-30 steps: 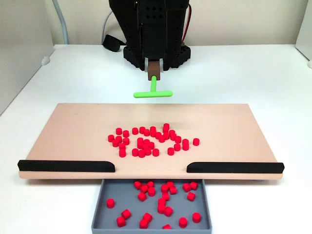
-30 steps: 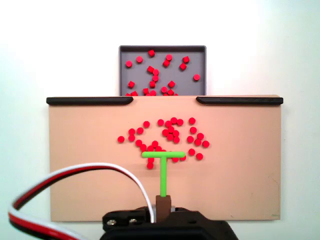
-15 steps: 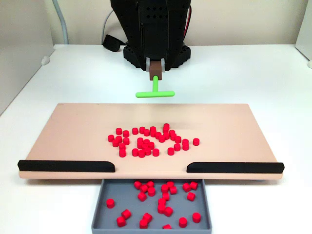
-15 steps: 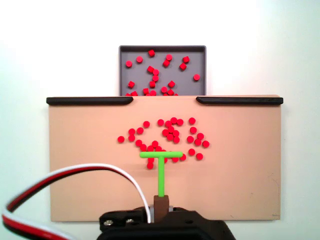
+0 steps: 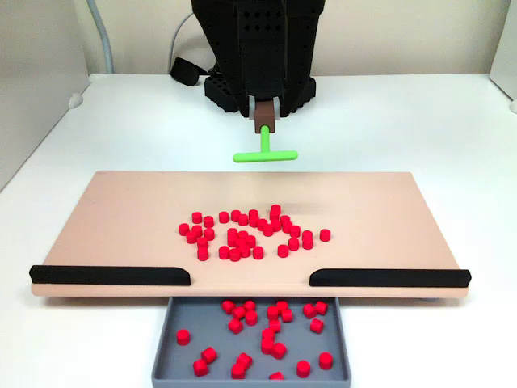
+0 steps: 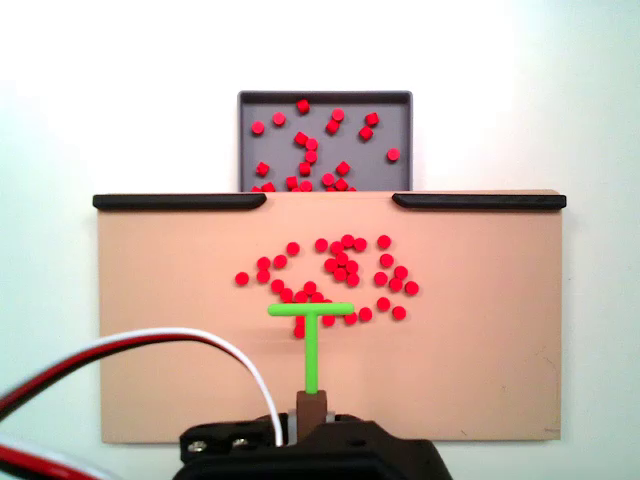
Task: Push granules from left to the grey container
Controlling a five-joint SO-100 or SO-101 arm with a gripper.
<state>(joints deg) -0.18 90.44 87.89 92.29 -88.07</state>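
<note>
Roughly a third of the small red cylindrical granules (image 5: 246,234) lie in the shallow grey plastic container (image 5: 167,349), the rest wait on the tan flat board (image 5: 121,222), and the end effector (image 5: 264,121) grips the green T-shaped pusher (image 5: 265,153).

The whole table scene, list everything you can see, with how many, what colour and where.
Granules on the board: several dozen, bright red, clustered mid-board.
Granules in the tray: roughly twenty, bright red, scattered.
Grey container: one, grey, below the gap between the strips at the board's near edge in a fixed view.
Board: one, tan, flat on the table.
Black strips: two, along the board's edge beside the tray, with a gap between them.
Table: one, white.
Cables: red, white and black, by the arm.
Pusher tool: one, green, T-shaped, its crossbar at the cluster's edge.
Arm: one, black.
Gripper: holds the tool's stem.
</note>
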